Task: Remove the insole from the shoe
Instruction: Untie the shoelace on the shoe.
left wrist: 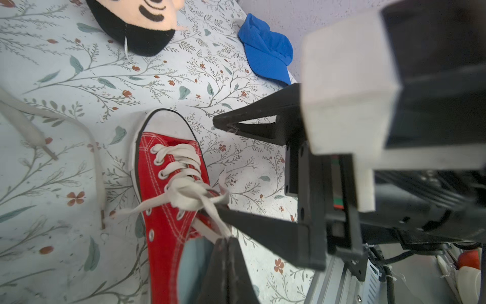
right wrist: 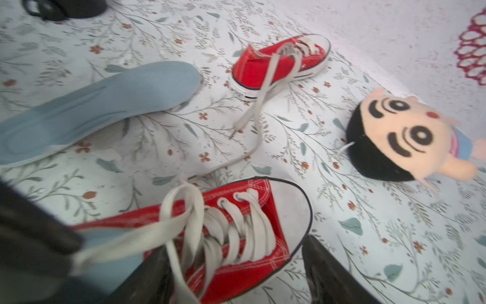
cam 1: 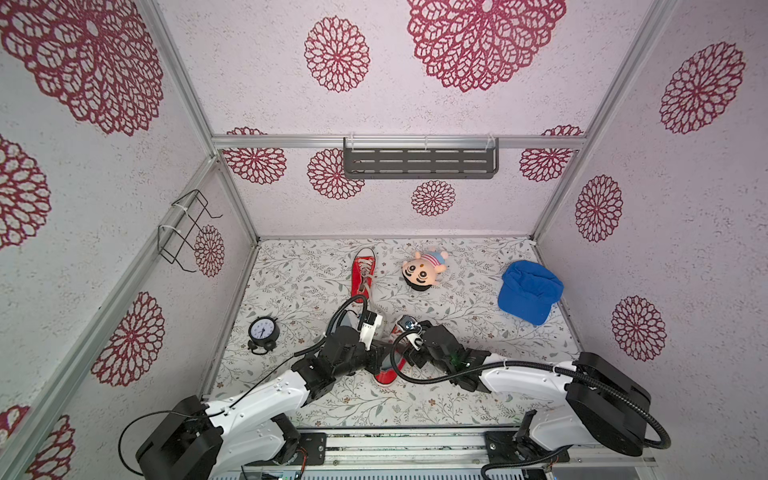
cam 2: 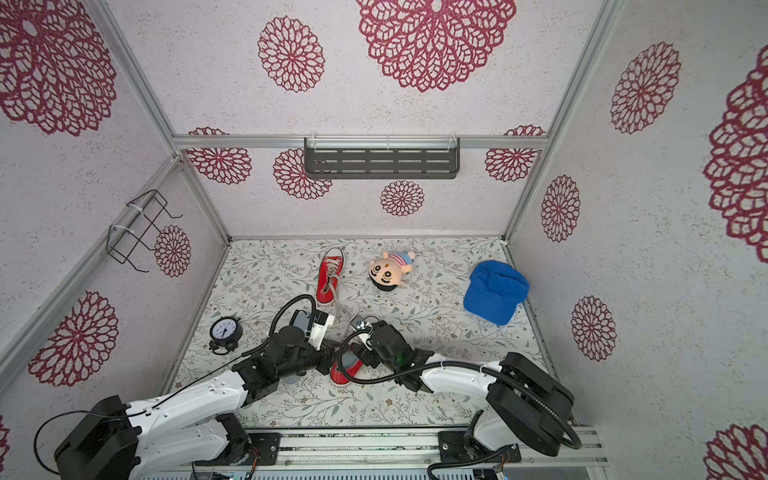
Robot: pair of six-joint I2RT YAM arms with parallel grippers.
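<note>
Right wrist view: right end effector [right wrist: 234,244] jaws apart, straddling laced shoe [right wrist: 244,210].
Left end effector [left wrist: 227,244]: closed at shoe mouth, beside insole [left wrist: 196,265].
Insole: pale blue, tucked inside.

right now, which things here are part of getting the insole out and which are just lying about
In the job: near red shoe, insole inside it, left tool, right tool.
Lying about: far red shoe, loose insole, plush doll, blue cap, alarm clock.
</note>
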